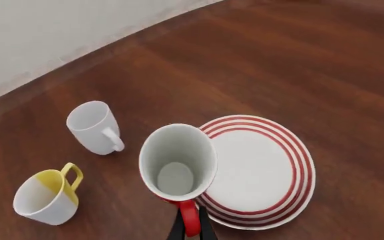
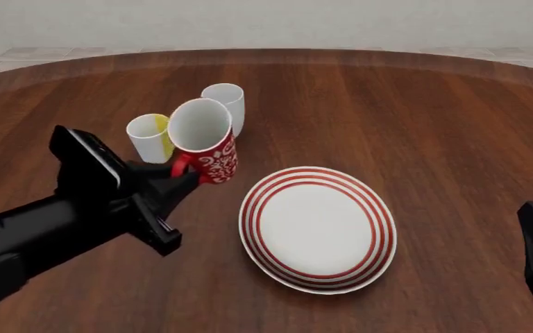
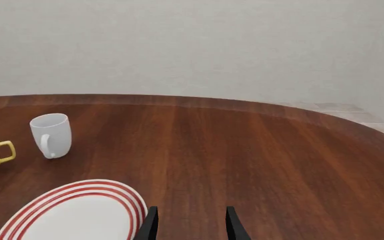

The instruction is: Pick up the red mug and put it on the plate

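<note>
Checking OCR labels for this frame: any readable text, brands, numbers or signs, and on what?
None readable in any view.
red mug: white swirly floral pattern only, no letters.
plate: red concentric rings, no text.
white-and-yellow mug and plain white mug: unmarked on the sides shown.
Left gripper and right gripper: plain black.

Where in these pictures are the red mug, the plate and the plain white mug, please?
red mug (image 2: pixel 213 161): front view, on its patterned red side.
plate (image 2: pixel 318 229): front view, on its bare white centre.
plain white mug (image 3: pixel 53 131): right wrist view, on its outer wall.
</note>
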